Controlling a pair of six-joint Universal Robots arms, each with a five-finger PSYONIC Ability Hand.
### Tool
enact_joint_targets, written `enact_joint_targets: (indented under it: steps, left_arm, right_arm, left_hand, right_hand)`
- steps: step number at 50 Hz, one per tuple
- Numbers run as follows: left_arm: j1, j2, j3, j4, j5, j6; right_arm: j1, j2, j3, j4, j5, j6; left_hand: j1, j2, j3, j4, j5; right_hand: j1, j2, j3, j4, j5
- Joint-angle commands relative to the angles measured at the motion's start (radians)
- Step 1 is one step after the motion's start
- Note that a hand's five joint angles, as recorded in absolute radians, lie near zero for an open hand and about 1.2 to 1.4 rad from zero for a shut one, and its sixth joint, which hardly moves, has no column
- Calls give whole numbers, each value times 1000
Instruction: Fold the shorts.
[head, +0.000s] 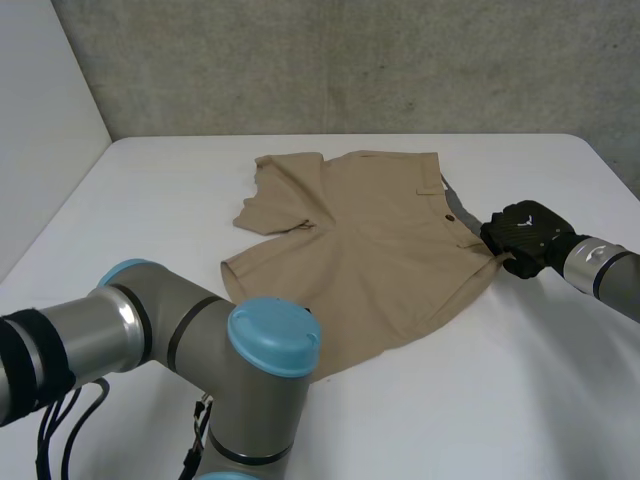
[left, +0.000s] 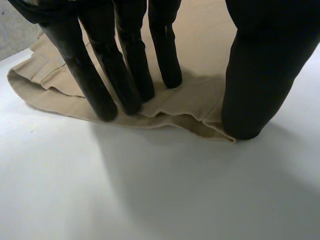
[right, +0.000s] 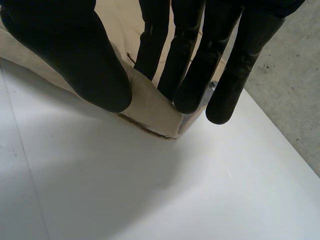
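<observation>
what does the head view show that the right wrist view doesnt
Head view: the whole tan shorts laid out, one leg partly folded over at the far side, the left arm in front, and a grey wall behind. Right wrist view: up close, the thumb and fingers pinching a slightly lifted corner of the cloth. Shared: the right hand at the shorts' edge on the white table.

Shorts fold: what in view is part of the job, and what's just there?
Job:
- shorts
- left hand, fingers and thumb pressing an edge of the cloth
- right hand, pinching a corner

Just there:
- white table
- grey wall behind it
</observation>
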Motion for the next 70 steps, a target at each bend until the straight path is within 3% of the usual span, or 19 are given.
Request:
enact_joint_targets:
  steps: [1, 7, 13, 22, 27, 35, 42, 47, 51, 55, 60, 66, 70]
  left_arm:
    - [2, 32, -3, -1, -2, 1]
    - [16, 186, -38, -9, 0, 28]
    - [71, 354, -116, -7, 11, 180]
    - [133, 453, -187, -7, 23, 252]
    - [143, 518, -268, -30, 78, 257]
    - [168, 616, -405, -156, 129, 335]
    - [133, 731, -478, -316, 139, 357]
    - [65, 825, -488, -460, 250, 347]
    - [74, 852, -471, -494, 296, 355]
    - [144, 843, -431, -437, 299, 361]
    - [244, 730, -341, -287, 300, 377]
    - [271, 496, -116, -98, 291, 445]
    - [269, 312, 91, -46, 287, 472]
  right_arm:
    - [2, -13, 8, 25, 14, 3]
    - [2, -71, 24, 160, 14, 0]
    - [8, -151, 61, 343, -3, -37]
    - [17, -219, 129, 366, 17, -35]
    - [15, -265, 205, 372, 29, -35]
    - [2, -435, 328, 458, 124, -53]
    - [-9, -588, 483, 682, 156, -292]
    - [-60, -685, 569, 812, 150, -461]
    - [-94, -730, 568, 857, 126, -494]
    - [-97, -728, 535, 829, 83, -469]
    - [-84, -630, 462, 696, 55, -312]
    - [-42, -469, 319, 563, 115, -123]
    - [58, -375, 201, 492, 204, -12]
  left_hand:
    - [522, 356, 361, 358, 559]
    - [522, 356, 361, 358, 559]
    - [522, 356, 361, 358, 559]
    - [522, 356, 361, 358, 559]
    - [522, 356, 361, 358, 559]
    - [522, 356, 361, 358, 559]
    - [522, 356, 361, 358, 559]
    - [522, 356, 361, 358, 559]
    - [522, 356, 361, 358, 559]
    - [522, 356, 361, 358, 559]
    - [522, 356, 361, 358, 559]
    - [522, 356, 361, 358, 559]
    - [522, 356, 361, 358, 559]
  right_hand:
    - [471, 218, 214, 205, 247]
    - [471, 218, 214, 205, 247]
    - [471, 218, 214, 205, 247]
    - [471, 218, 214, 205, 247]
    - [471, 218, 214, 205, 247]
    - [471, 218, 214, 205, 247]
    - [471, 218, 214, 205, 247]
    - [471, 218, 214, 205, 247]
    - [471, 218, 214, 205, 247]
    - [471, 218, 214, 205, 247]
    - [471, 218, 214, 205, 247]
    - [471, 218, 214, 205, 247]
    - [471, 218, 214, 205, 247]
